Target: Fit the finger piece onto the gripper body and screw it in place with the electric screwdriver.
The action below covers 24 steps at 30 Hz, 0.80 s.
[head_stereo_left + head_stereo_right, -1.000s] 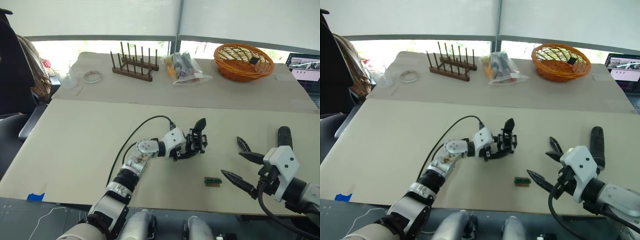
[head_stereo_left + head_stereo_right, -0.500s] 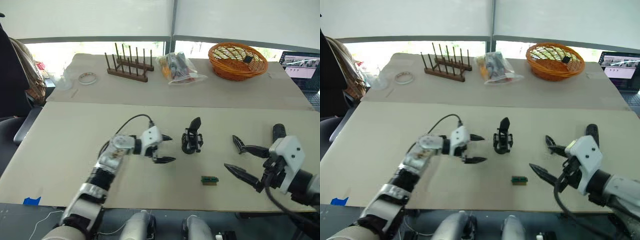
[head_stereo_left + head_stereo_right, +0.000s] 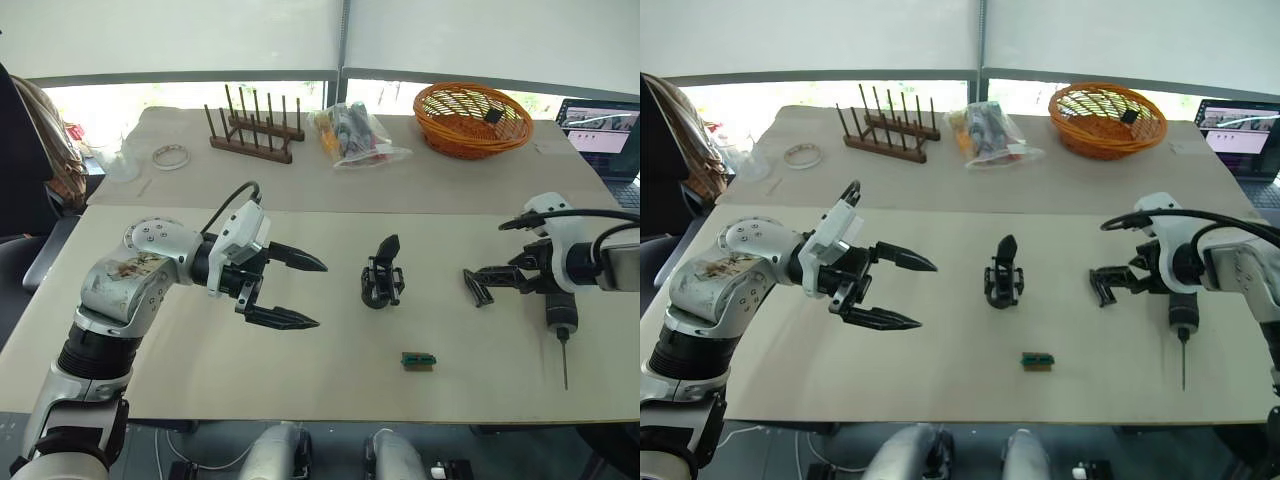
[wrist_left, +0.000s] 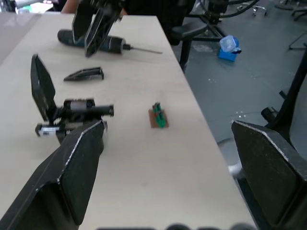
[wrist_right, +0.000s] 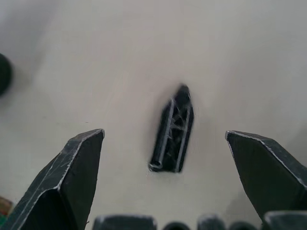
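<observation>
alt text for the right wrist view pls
The finger piece, a slim black ribbed blade, lies flat on the pale table, centred between the right gripper's two open black fingers.

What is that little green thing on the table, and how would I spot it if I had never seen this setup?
Start at the long beige table and look along its near edge, roughly midway between the two claws. The little green block lies there alone, nearer than the upright black gripper body. It is the smallest item on that surface, and everything else near it is black.
</observation>
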Tool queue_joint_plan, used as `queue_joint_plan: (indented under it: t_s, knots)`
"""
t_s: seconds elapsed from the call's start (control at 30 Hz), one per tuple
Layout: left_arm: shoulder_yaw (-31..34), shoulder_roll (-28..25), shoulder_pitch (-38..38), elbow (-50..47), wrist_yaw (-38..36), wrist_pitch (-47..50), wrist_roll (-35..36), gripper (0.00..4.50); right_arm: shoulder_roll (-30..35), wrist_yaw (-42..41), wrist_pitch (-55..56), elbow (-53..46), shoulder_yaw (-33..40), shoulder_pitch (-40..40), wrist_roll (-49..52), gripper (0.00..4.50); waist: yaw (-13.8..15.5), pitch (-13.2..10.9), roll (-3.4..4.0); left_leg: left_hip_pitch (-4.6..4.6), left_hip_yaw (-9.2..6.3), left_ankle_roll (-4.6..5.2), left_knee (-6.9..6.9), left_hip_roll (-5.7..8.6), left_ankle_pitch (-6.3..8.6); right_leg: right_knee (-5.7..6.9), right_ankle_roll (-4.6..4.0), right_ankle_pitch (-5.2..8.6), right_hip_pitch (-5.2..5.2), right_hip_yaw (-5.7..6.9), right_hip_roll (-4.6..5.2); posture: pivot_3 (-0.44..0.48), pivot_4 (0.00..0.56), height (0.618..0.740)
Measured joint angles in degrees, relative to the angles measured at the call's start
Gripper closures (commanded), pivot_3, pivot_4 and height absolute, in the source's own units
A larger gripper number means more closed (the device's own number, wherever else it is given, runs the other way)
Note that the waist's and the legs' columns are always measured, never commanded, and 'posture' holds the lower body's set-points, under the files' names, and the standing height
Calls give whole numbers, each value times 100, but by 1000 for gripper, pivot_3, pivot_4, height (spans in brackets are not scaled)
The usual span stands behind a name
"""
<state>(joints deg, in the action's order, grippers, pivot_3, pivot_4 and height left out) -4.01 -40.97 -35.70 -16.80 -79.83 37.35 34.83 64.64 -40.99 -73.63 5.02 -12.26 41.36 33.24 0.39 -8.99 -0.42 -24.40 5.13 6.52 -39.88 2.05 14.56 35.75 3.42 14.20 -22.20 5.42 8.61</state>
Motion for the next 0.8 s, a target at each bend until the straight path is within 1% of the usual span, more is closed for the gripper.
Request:
queue_joint_plan:
  t_s: [0.07, 0.2, 0.3, 0.47, 0.57, 0.63, 0.8]
  knots:
    - [153, -12, -36, -192, 152, 173, 277, 45, -142, -388, -60, 550, -584, 421, -289, 0, -18, 0, 0, 0, 2, -1, -2, -2, -1, 1, 0, 0, 2, -1, -3, 0, 150, 740]
    - [301, -111, -39, -462, 331, 328, 585, 45, -573, -861, -29, 1592, -1294, 1019, -851, 0, -34, 0, 0, 1, 3, -3, -3, -1, -2, 3, 1, 0, 1, -2, -4, 0, 150, 740]
    - [301, -222, -20, -575, 377, 393, 647, 45, -931, -1135, 17, 2206, -1585, 1411, -1178, 0, -46, -1, 1, 1, 5, -6, 0, -1, -3, 4, 1, 1, -1, -1, -8, 0, 150, 740]
    - [300, -234, -21, -607, 449, 389, 702, 45, -1250, -1494, 378, 2959, -1947, 1760, -1809, 0, -26, -1, 2, 2, 2, -11, 0, 2, -6, 2, 2, 1, 2, 4, -11, 0, 150, 740]
    - [284, -251, -28, -616, 442, 357, 700, 0, -1461, -1686, 614, 3449, -2048, 1985, -2153, 821, -54, -1, 2, 7, 3, -16, 0, 1, -9, 2, 2, 1, 5, 4, -15, 0, 150, 740]
    - [272, -250, -32, -610, 450, 287, 697, 0, -1491, -1834, 754, 3596, -2105, 2020, -2366, 1509, -54, -1, 2, 8, 1, -20, 1, 1, -11, 3, 2, 1, 4, 5, -16, 0, 150, 740]
    - [206, -220, -114, -501, 500, 192, 641, 0, -1493, -2239, 888, 3595, -2143, 1987, -2703, 3255, -70, -1, 2, 8, -1, -26, 6, 0, -14, 3, 1, 1, 3, 7, -18, 0, 150, 740]
